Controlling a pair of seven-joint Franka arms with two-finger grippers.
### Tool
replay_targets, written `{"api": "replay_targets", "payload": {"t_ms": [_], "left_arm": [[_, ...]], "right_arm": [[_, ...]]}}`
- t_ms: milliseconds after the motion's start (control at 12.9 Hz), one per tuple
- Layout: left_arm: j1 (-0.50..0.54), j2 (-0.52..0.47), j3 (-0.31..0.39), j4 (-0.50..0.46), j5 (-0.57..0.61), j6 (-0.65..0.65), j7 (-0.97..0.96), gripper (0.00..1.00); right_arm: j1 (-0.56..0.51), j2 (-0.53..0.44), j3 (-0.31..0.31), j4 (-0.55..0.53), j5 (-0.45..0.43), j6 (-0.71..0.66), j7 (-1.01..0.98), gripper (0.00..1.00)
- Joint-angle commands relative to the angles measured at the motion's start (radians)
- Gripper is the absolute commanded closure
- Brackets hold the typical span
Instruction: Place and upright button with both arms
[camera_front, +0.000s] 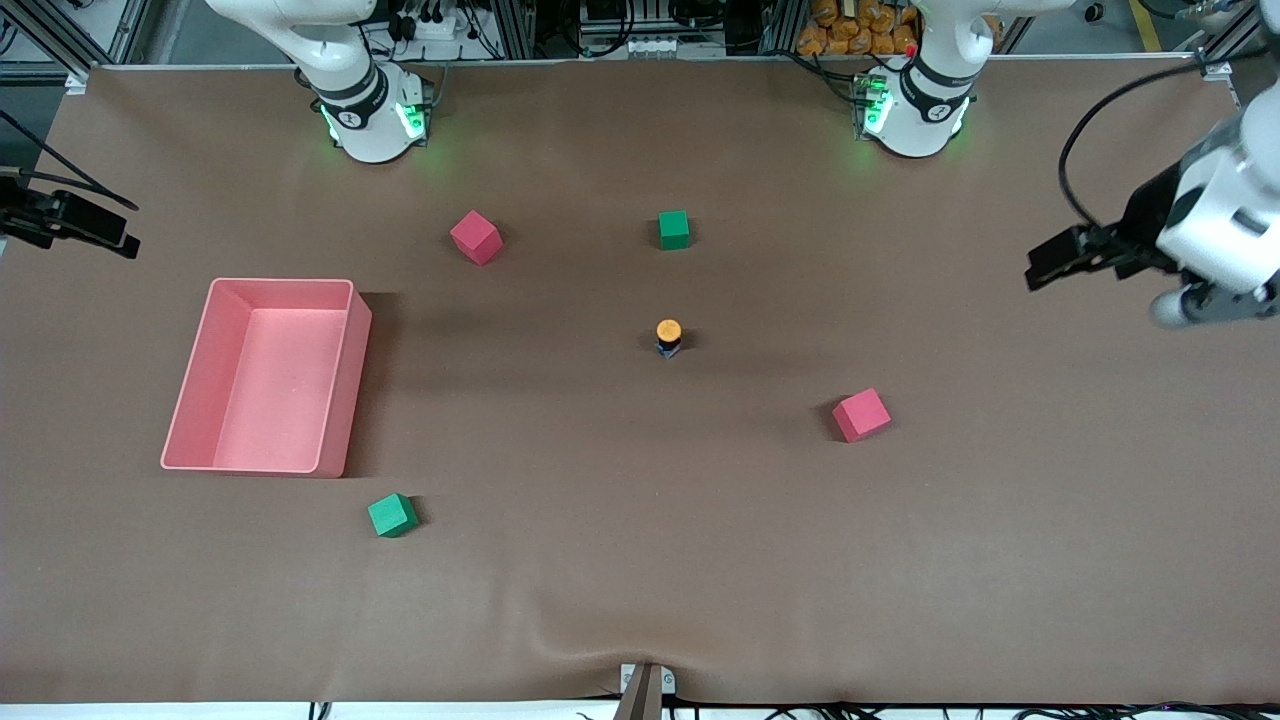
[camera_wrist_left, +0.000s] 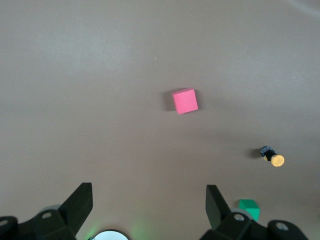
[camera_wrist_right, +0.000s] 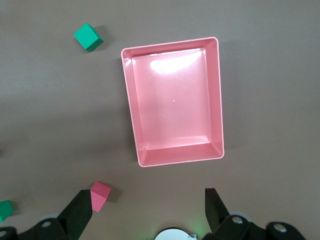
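The button (camera_front: 668, 336) was seen standing upright on the brown tabletop (camera_front: 640, 580), near its middle, orange cap uppermost on the black body, with nothing touching it. In the left wrist view the same button (camera_wrist_left: 272, 156) was shown well apart from that arm's pincer.

The left pincer (camera_front: 1045, 268) was held up in the air over the left arm's end of the tabletop, carrying nothing. In the left wrist view its fingers (camera_wrist_left: 80, 202) were seen spread wide apart, with bare tabletop between them. The right pincer (camera_front: 125, 240) was raised at the right arm's end of the tabletop, beside the pink tray (camera_front: 350, 375). In the right wrist view its fingers (camera_wrist_right: 80, 207) were likewise seen parted and empty, with the tray (camera_wrist_right: 220, 100) below them; nothing was seen lying in the tray.

Four foam cubes were scattered on the tabletop, all apart from the button. A green cube (camera_front: 674, 229) was placed farther from the front camera than the button, and a red cube (camera_front: 476, 237) lay beside it toward the right arm's end. A second red cube (camera_front: 861, 414) was found nearer to the front camera than the button, toward the left arm's end. A second green cube (camera_front: 392, 515) lay near the tray's corner, nearer to the front camera than the tray.
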Motion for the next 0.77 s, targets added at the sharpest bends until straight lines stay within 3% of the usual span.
{"api": "replay_targets", "payload": {"t_ms": [0, 155, 697], "left_arm": [[-0.029, -0.135, 0.061, -0.146, -0.018, -0.013, 0.021, 0.0], [-0.027, -0.16, 0.089, -0.198, -0.021, -0.009, 0.077, 0.0], [-0.023, -0.137, 0.123, -0.191, -0.008, 0.047, 0.149, 0.0]], "right_arm": [[-0.014, -0.008, 0.009, 0.005, 0.002, -0.011, 0.01, 0.0], [-0.015, -0.008, 0.009, 0.005, 0.002, -0.009, 0.01, 0.0], [-0.014, -0.008, 0.01, 0.005, 0.0, -0.009, 0.01, 0.0]]}}
